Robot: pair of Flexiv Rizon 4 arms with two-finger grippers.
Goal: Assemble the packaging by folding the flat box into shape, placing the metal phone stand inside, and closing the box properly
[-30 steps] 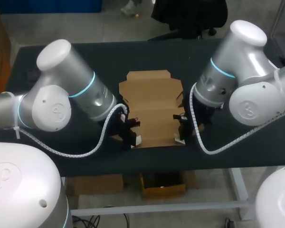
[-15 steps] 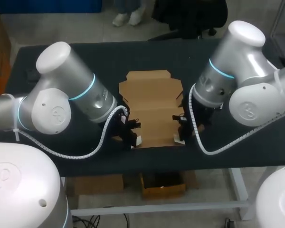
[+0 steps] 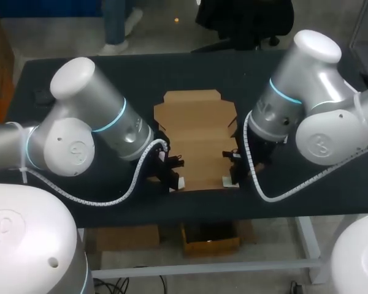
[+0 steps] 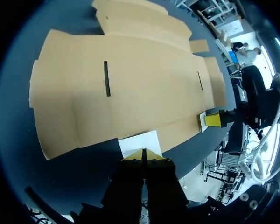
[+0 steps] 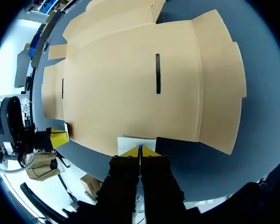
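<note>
Dark table (image 3: 141, 73) carries the flat box (image 3: 196, 135) at its middle. My left gripper (image 4: 143, 156) and right gripper (image 5: 140, 150) sit at its near corners, fingers pressed together, tips against white tabs (image 4: 140, 141), gripping nothing I can see.

the flat box (image 3: 197, 131) lies opened out on the middle of the worktop (image 3: 80, 79), its narrower flaps toward the far edge and its wide panel toward the near edge. my left arm (image 3: 92, 131) comes in over the worktop's left half and my right arm (image 3: 300, 104) over its right half, with the box between them. the left tool (image 3: 175, 180) stands at the box's near left corner, the right tool (image 3: 231, 179) at its near right corner, well apart. just ahead of each tool's tips a small tab (image 4: 140, 143) of the box stands folded up at its near edge. two slits (image 5: 157, 73) lie in the panel, one toward each side.
</note>
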